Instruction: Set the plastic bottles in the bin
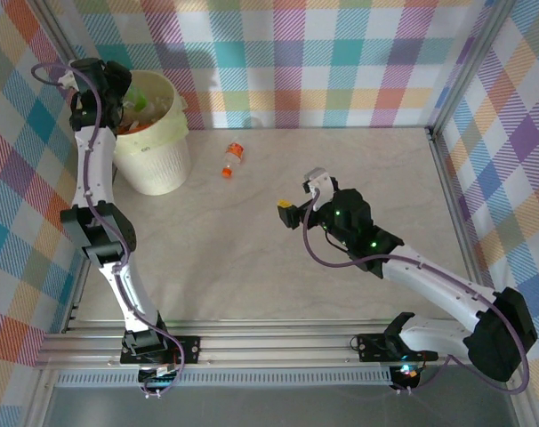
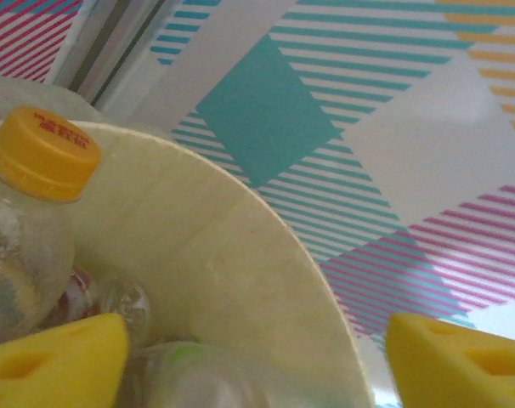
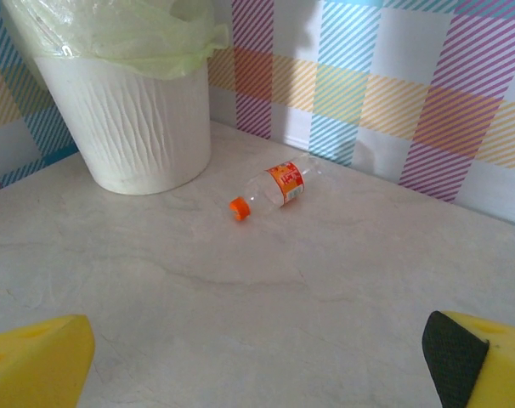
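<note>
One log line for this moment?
left gripper: open over pale-yellow round plastic bin | right gripper: open, empty | orange-capped clear plastic bottle: on table

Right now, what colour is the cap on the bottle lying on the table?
Orange cap, clearest in the right wrist view.

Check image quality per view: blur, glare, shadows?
Top external: sharp, even light, soft shadow on the wall by the bin. Left wrist: fingers blurred up close, plaid wall sharp. Right wrist: orange-capped bottle crisp, no glare.
</note>
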You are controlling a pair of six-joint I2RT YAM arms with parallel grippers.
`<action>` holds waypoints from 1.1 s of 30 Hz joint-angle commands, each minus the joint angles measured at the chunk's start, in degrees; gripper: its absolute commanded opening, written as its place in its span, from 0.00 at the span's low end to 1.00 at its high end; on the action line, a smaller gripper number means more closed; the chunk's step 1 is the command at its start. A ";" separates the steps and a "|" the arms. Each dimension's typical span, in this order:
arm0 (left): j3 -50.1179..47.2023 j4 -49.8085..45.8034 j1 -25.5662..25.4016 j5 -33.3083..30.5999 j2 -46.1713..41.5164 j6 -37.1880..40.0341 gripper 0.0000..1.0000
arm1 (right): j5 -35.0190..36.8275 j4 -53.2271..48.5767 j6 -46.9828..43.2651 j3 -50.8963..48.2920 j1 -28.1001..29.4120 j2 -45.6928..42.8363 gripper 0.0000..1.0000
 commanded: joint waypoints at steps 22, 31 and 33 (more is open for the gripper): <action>-1.62 -9.05 -17.67 -10.99 -12.13 22.90 1.00 | 8.60 3.13 5.32 -0.50 -0.03 1.20 1.00; -11.84 -2.97 -27.13 -6.10 -11.42 26.35 1.00 | 9.53 3.86 14.63 -1.54 -0.11 1.16 1.00; -11.45 -3.83 -28.87 -5.91 -9.13 27.33 1.00 | 8.83 3.84 16.46 -1.85 -0.11 1.36 1.00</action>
